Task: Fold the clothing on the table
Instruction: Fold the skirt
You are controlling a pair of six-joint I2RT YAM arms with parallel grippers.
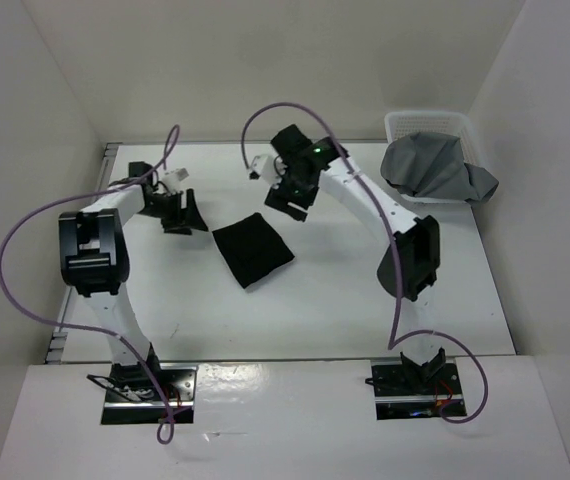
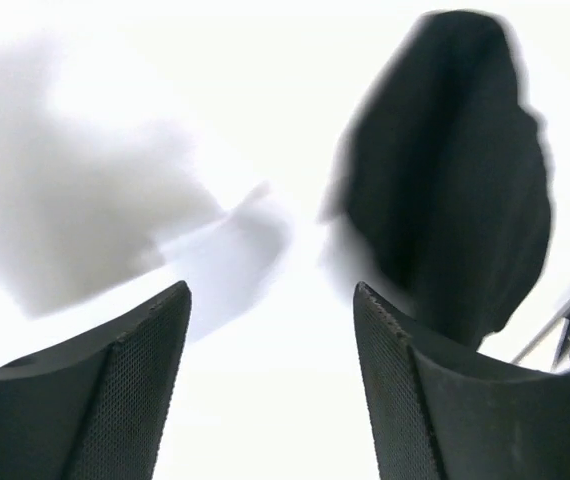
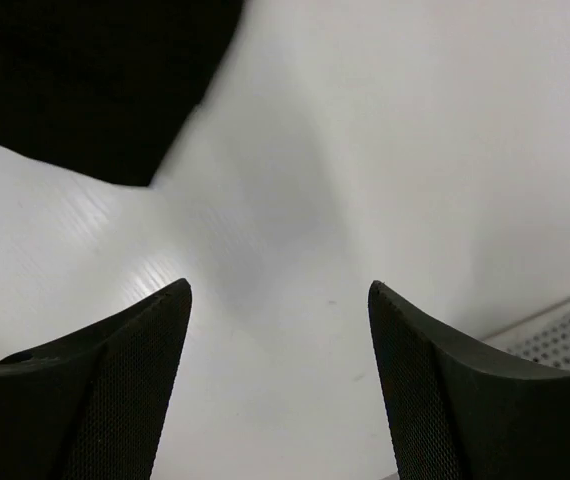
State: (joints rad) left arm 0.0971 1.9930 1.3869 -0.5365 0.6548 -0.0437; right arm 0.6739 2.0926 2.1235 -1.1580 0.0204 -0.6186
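1. Top view, surroundings: a small white plastic mesh basket (image 1: 427,120) sits at the far right corner of the large flat white table (image 1: 325,310). A grey cloth garment (image 1: 435,170) is draped over the basket's near rim and spills to the right. Purple cables (image 1: 25,250) loop off both arms. A metal rail (image 1: 215,144) runs along the far edge.
2. Top view, grippers: the left gripper (image 1: 178,213) hangs to the left of the black piece. The right gripper (image 1: 290,200) is just beyond its far corner. We see white surface between each gripper and the fabric.
3. Top view, task thing: the plain black soft fabric clothing (image 1: 253,250) lies flat near the table's middle, between the two arms and well apart from the basket. It is a compact four-sided patch set diamond-wise to the table's edges, one corner toward the arm bases. It is nearly square, so we cannot name a long axis.
4. Left wrist view: two dark textured fingers (image 2: 115,400) stand wide apart with only white surface between them, so the jaws are open and grip nothing. A blurred black shape (image 2: 455,170) lies beyond the right-hand finger, and it is the clothing.
5. Right wrist view: here too the fingers (image 3: 105,400) are spread and hold nothing, so the jaws are open. The clothing fills the upper left, apart from the fingertips. A strip of white mesh (image 3: 565,335) shows at the lower right.
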